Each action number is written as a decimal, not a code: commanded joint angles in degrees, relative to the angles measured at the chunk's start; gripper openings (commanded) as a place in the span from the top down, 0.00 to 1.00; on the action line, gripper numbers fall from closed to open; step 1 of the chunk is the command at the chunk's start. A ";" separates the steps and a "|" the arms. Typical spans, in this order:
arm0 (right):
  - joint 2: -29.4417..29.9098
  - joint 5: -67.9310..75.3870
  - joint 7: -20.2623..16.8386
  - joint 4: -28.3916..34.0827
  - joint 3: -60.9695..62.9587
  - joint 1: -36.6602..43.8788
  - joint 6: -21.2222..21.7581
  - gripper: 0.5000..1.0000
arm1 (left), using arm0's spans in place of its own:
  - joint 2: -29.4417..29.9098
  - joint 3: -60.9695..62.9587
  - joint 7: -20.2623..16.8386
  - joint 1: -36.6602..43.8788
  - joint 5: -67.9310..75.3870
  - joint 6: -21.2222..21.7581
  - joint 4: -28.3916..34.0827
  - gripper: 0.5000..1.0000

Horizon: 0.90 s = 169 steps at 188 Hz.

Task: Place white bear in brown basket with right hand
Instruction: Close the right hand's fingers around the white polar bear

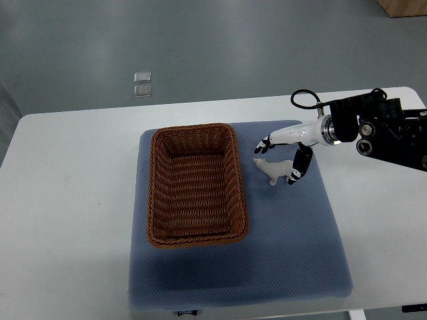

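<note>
**Right robot hand positioned at white bear, basket unloaded**

Top view. A white worktop [73,173] carried a blue mat [293,253]. On the left half of the mat stood a brown basket [155,193], a rectangular woven container with its long axis running away from the camera; its interior held no object. The white bear [273,171] stood on the mat just beside the right wall of the basket, near that wall's far end, with its head directed toward the basket.

The right arm [383,133] entered from the right edge of the picture, with a black cable loop above its wrist. The right robot hand [283,157] was located directly over the bear. Its fingers were spread wide: one set of dark-tipped fingers [264,145] extended beyond the bear's head on the far side, and a second finger [298,170] pointed down along the bear's rear. The fingers bracketed the figure without enclosing it. Contact between fingers and bear could not be determined. The bear rested on the mat, outside the basket.
</note>
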 commanded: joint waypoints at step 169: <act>1.68 -0.39 -1.33 -1.49 0.80 -2.18 -2.09 0.66 | 0.00 0.00 0.00 0.04 0.00 0.00 -0.02 0.00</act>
